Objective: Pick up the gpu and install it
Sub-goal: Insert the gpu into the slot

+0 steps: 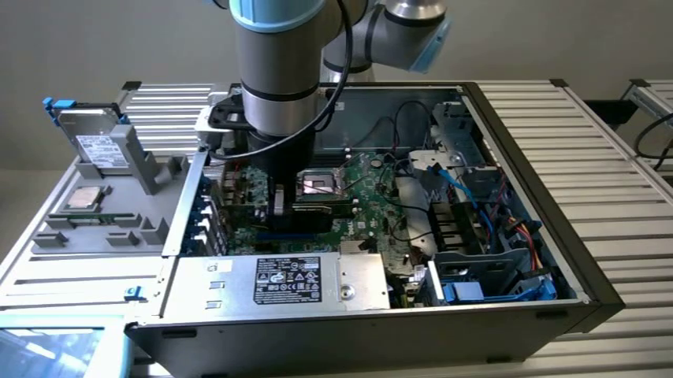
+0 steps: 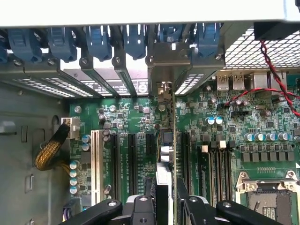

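The tool (image 2: 165, 194) (image 1: 277, 206) is clamped on the gpu (image 2: 168, 140), one finger on each face of the card. The gpu stands on edge above the motherboard (image 2: 220, 140) (image 1: 363, 201), in line with the motherboard's long black expansion slots (image 2: 131, 164). Its metal bracket end points toward the blue latches (image 2: 98, 40) at the motherboard's rear edge. Whether the card touches a slot cannot be told. The CPU socket (image 2: 267, 197) sits on the motherboard, well apart from the card. A labelled power supply (image 1: 284, 283) lies beside the motherboard inside the computer case (image 1: 526, 118).
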{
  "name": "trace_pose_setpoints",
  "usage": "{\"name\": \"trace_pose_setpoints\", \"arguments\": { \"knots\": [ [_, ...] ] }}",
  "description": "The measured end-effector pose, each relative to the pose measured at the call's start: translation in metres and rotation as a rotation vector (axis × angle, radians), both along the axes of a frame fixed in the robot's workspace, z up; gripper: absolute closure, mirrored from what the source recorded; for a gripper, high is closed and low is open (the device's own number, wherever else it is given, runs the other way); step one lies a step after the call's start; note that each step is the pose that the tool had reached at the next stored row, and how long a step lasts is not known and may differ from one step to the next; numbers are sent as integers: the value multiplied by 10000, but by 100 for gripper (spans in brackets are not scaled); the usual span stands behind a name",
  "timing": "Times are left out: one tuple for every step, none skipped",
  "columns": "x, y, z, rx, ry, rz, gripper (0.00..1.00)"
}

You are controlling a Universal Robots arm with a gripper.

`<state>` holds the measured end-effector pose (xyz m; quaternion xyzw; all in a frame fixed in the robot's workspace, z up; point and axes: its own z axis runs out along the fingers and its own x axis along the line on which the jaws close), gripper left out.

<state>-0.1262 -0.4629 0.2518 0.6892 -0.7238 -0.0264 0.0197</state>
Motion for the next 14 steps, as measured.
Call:
{"name": "trace_pose_setpoints", "arguments": {
  "knots": [
    [-1, 0, 1, 5, -4, -11, 72],
    [-1, -1, 0, 9, -6, -12, 72],
    [-1, -1, 0, 13, -6, -14, 72],
    [-2, -1, 0, 14, -5, -14, 72],
    [-1, -1, 0, 14, -5, -14, 72],
    [-1, 1, -1, 15, -6, -15, 72],
    [-3, 4, -3, 15, -5, -16, 72],
    [-2, 6, -6, 16, -6, -15, 72],
    [-3, 8, -6, 14, -5, -15, 72],
    [-4, 13, -6, 13, -4, -15, 72],
    [-5, 20, -7, 9, -6, -15, 72],
    [-7, 23, -9, 6, -8, -10, 72],
    [-9, 25, -10, 1, -11, 2, 72],
    [-9, 25, -10, -7, -11, 18, 72]
  ]
}}
